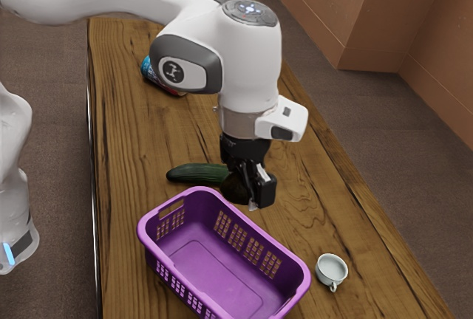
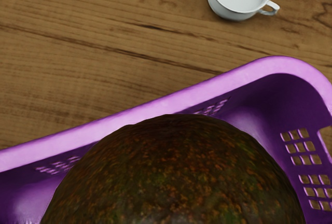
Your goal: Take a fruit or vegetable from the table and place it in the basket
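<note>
basket [image 1: 214, 275]: open-top; rim prob. main snag, needs clearance
cucumber [image 1: 196, 173]: on table, nr basket's end, prob. no obstacle
gripper [image 1: 248, 192]: closed around avocado
avocado [image 2: 174, 175]: in grasp, over basket nr rim; prob. med. wt., fairly stiff, rough skin = OK friction, but round, may slip/bruise; best hold across widest part
cup [image 1: 332, 269]: outside basket, upright; prob. fragile, avoid
</note>
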Motion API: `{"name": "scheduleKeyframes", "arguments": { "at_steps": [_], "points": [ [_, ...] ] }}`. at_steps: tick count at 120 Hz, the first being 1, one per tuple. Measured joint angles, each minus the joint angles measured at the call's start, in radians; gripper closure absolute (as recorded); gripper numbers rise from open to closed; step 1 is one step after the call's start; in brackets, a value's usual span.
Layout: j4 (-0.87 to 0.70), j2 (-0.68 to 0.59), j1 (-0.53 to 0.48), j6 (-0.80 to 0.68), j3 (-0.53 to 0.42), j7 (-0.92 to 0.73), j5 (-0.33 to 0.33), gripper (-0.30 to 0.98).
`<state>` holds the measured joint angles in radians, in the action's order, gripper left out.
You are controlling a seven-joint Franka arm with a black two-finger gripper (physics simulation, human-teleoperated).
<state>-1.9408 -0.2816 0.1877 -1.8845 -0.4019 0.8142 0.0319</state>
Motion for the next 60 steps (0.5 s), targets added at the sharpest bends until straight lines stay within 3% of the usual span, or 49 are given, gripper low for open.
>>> {"name": "scheduleKeyframes", "arguments": {
  "at_steps": [23,41,60],
  "points": [
    [0.0,0.0,0.0,0.006,-0.02,-0.003,0.001,0.34],
    [0.0,0.0,0.0,0.005,-0.043,-0.005,0.007,0.14],
    [0.004,0.0,0.0,0.004,-0.054,-0.006,0.011,0.05]
  ]
}}
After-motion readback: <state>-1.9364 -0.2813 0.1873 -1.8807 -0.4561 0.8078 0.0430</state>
